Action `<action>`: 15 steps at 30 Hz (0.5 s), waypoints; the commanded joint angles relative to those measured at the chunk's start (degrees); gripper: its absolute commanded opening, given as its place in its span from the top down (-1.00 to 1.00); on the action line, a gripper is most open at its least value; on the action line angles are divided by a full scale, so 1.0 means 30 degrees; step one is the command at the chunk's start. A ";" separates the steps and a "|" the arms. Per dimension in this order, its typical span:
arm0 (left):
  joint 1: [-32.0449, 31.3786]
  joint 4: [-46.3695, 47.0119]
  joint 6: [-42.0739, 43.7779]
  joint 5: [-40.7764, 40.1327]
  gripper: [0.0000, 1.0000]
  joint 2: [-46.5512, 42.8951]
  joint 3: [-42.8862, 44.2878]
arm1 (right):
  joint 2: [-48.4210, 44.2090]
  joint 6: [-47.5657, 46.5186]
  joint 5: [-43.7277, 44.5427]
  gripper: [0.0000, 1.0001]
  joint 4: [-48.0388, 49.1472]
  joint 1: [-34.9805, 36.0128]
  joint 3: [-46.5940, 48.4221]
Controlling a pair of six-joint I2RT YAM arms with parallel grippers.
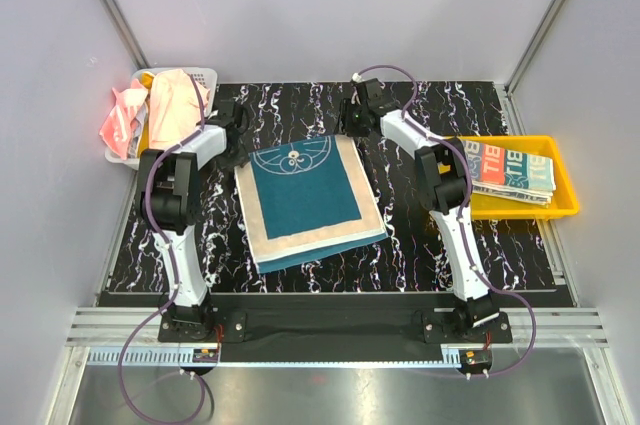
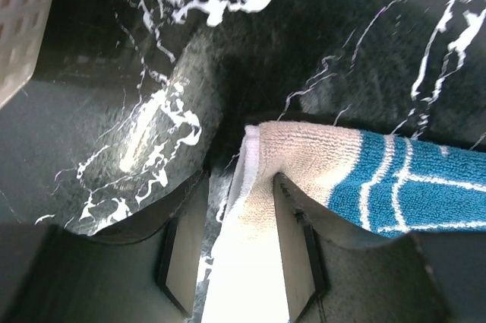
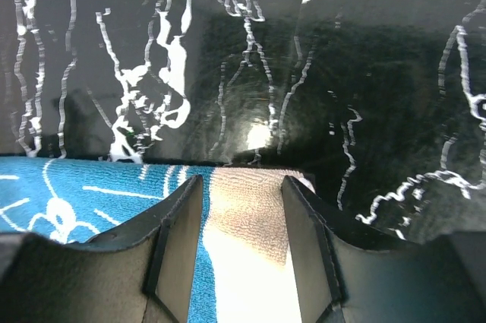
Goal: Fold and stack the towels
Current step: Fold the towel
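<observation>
The folded teal-and-cream towel lies flat in the middle of the table, its far corners between the spread, open jaws of the left gripper and right gripper. A white basket of peach and pink towels stands near the left gripper. A yellow tray with folded towels lies at the table's right edge.

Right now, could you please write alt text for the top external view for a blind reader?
A folded teal-and-cream towel lies on a black marbled table, the left gripper and right gripper at its far corners. A white basket of peach cloths sits far-left; a yellow tray holding folded printed cloth, right.
</observation>
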 commanded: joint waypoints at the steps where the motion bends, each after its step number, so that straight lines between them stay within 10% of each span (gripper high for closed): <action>1: 0.0190 0.0007 0.0269 -0.0975 0.11 0.0325 0.0923 | -0.0029 -0.1031 0.2349 -0.08 -0.1358 0.0042 0.0544; 15: 0.0190 0.0853 0.2258 0.1981 0.10 0.1907 0.3620 | -0.1551 -0.1590 0.7094 -0.20 -0.2033 0.0042 -0.0801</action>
